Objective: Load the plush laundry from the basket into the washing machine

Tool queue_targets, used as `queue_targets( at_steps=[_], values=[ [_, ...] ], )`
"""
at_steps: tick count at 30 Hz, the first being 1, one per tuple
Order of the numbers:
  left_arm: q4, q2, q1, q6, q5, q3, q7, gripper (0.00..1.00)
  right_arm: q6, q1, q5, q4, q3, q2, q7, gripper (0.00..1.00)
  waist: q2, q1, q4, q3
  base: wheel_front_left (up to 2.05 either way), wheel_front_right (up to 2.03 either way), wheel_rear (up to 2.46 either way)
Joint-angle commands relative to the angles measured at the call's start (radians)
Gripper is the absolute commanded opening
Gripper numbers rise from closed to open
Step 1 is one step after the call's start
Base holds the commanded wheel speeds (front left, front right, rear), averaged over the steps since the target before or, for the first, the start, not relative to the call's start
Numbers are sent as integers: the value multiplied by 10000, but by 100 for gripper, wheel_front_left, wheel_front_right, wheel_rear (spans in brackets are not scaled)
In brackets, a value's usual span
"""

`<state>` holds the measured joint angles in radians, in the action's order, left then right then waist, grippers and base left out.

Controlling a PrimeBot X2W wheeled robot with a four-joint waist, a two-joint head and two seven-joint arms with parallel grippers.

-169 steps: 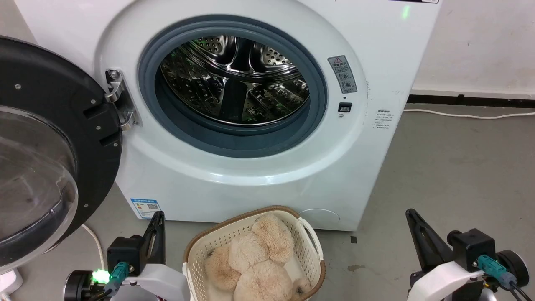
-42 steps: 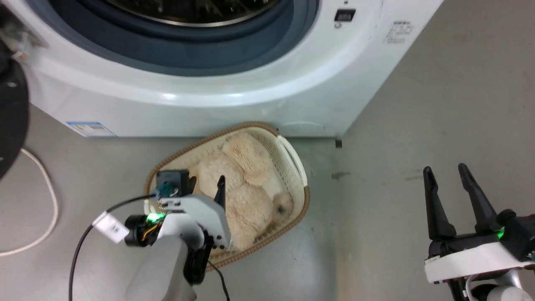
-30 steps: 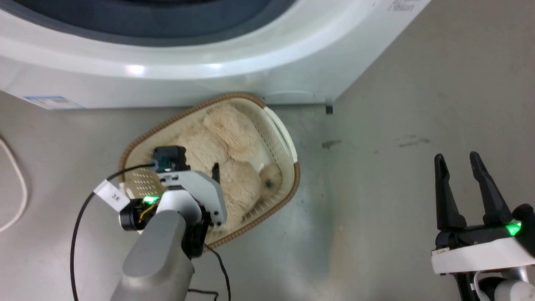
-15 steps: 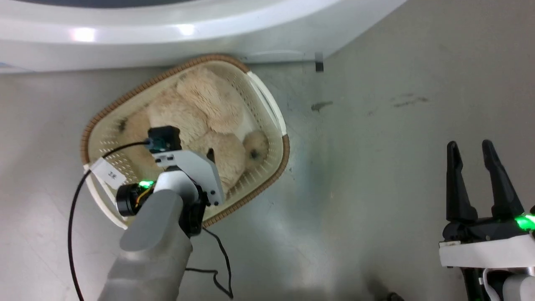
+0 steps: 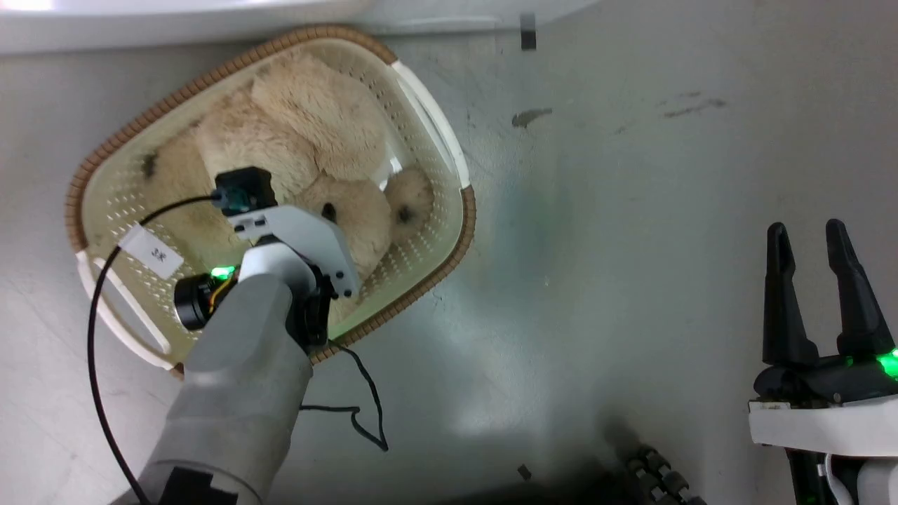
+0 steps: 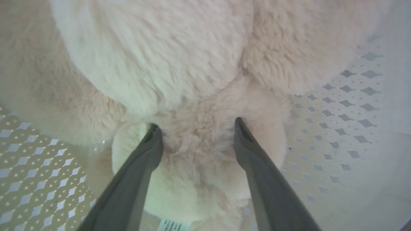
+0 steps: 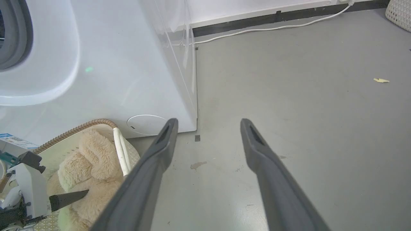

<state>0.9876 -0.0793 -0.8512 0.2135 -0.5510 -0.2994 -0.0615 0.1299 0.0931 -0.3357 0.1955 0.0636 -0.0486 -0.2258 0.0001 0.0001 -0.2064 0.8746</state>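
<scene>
The cream basket (image 5: 468,210) with a brown rim sits on the floor against the foot of the white washing machine (image 5: 175,21). The beige plush laundry (image 5: 309,119) lies inside it, with a dark eye showing on a small lump. My left gripper (image 5: 319,214) reaches down into the basket. In the left wrist view it (image 6: 196,126) is open, its fingers (image 6: 147,150) pressed into the fur on either side of a plush (image 6: 167,57) lump. My right gripper (image 5: 807,238) hangs open over bare floor at the lower right, far from the basket, and in its own view (image 7: 208,123) holds nothing.
The washer's front and side (image 7: 112,64) rise left of the right gripper. A black cable (image 5: 358,414) trails on the floor below the basket. A white cord (image 7: 273,29) runs along the back wall. A dark wheeled part (image 5: 659,477) shows at the bottom edge.
The head camera has tilted down, so the washer's drum and door have left the picture. My left gripper has dropped from beside the basket into it, onto the plush.
</scene>
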Motion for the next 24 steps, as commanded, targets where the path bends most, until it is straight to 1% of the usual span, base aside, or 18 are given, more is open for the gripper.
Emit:
queue_targets(
  at_steps=[1, 10, 13, 16, 17, 18, 20, 24],
  values=[
    [323, -38, -352, 123, -172, -76, 105, 100, 7, 195, -137, 107, 36, -14, -97, 100, -1, -1, -54, 270, 0, 0, 0],
    [1490, 10, -1201, 334, -820, -246, 237, 100, 8, 111, -400, 396, 76, -15, -285, 100, -1, -1, -170, 1030, 0, 0, 0],
    [1944, 53, -1508, 406, -1078, -309, 64, 100, 8, 70, -479, 514, 118, -16, -348, 100, -1, -1, -204, 1281, 0, 0, 0],
    [2126, 110, -1605, 365, -1181, -368, -136, 100, 8, 12, -483, 572, 148, -16, -360, 100, -1, -1, -186, 1333, 0, 0, 0],
    [2160, 128, -1624, 354, -1217, -372, -211, 84, 8, -7, -481, 586, 154, -16, -360, 100, -1, -1, -173, 1338, 0, 0, 0],
    [2168, 142, -1645, 327, -1231, -390, -223, 0, 8, -21, -484, 598, 155, -16, -360, 100, -1, -1, -164, 1344, 0, 0, 0],
    [2216, 163, -1654, 196, -1284, -423, -366, 0, 8, -35, -484, 608, 146, -16, -360, 100, -1, -1, -150, 1349, 0, 0, 0],
    [2142, 182, -1652, -77, -1399, -402, -174, 0, 8, 28, -520, 611, 136, -16, -360, 100, -1, -1, -130, 1363, 0, 0, 0]
  ],
)
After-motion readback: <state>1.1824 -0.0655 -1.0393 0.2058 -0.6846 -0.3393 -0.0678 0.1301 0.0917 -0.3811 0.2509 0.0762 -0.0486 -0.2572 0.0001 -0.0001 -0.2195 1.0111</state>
